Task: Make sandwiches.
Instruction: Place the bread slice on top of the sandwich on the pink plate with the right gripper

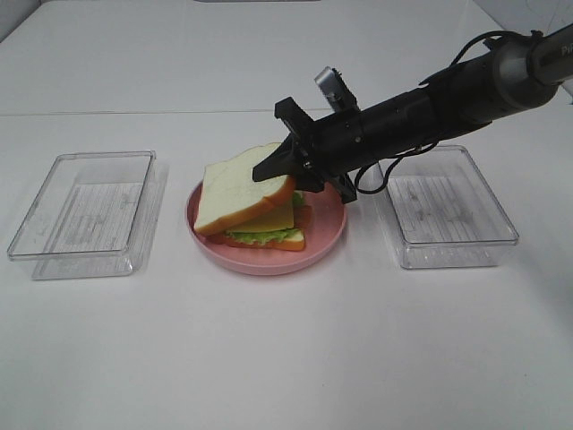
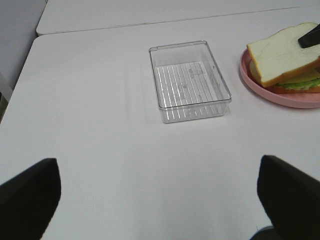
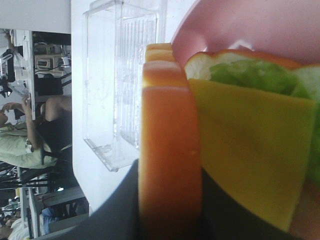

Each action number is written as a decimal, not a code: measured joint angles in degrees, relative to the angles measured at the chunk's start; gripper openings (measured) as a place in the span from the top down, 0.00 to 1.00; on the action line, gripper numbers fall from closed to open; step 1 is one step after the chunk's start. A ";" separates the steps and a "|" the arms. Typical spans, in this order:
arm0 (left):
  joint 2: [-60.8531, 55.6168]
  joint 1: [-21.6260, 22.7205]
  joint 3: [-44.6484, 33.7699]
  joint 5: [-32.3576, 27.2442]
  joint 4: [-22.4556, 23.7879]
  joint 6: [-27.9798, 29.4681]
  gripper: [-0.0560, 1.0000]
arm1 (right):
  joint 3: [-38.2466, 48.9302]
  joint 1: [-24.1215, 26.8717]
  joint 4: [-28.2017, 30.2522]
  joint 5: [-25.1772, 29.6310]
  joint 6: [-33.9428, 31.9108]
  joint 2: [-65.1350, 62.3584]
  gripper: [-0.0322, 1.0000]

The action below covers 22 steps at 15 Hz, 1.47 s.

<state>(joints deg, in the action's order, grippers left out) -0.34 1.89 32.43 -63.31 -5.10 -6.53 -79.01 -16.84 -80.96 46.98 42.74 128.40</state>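
Right fingers (image 1: 273,167) pinch the top bread slice (image 1: 242,193); left fingers (image 2: 30,192) apart over white table (image 1: 286,358).

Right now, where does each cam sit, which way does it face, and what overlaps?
Exterior high: mounted up front, looks down on the table; shows the right arm, its tool on the top bread slice over the pink plate.
Left wrist: well above the table, faces the left clear container; open left tool fingertips frame the view.
Right wrist: pressed close, faces the slice's crust, cheese, lettuce.
Shared: sandwich and plate appear in all three.
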 joint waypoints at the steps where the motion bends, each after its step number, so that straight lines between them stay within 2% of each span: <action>1: 0.00 0.00 0.00 0.00 0.00 0.00 0.01 | 0.00 0.00 0.74 -0.92 0.00 0.00 0.75; 10: 0.00 0.00 0.00 0.00 0.00 0.00 0.01 | 0.00 0.00 3.44 -1.09 -2.12 0.00 0.74; 11: 0.00 0.00 0.00 0.00 0.00 0.00 0.01 | 0.00 0.00 3.55 -1.09 -2.12 0.00 0.68; 14: 0.00 0.00 0.00 0.00 0.00 0.00 0.01 | -0.06 0.00 4.58 -1.09 -2.12 0.00 0.34; 15: 0.00 0.00 0.00 0.00 0.00 0.00 0.01 | -0.80 0.00 7.22 -0.97 -3.21 0.00 0.26; 17: 0.00 0.00 0.00 0.00 0.00 0.00 0.01 | -2.98 0.00 13.41 -0.29 -7.96 -0.29 0.24; 22: 0.00 0.00 0.00 0.00 0.00 0.00 0.01 | -9.97 0.00 39.94 2.12 -26.93 -4.87 0.23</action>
<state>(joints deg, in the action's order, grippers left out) -0.34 1.89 32.43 -63.31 -5.10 -6.53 -88.98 -16.84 -41.02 49.10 15.81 123.53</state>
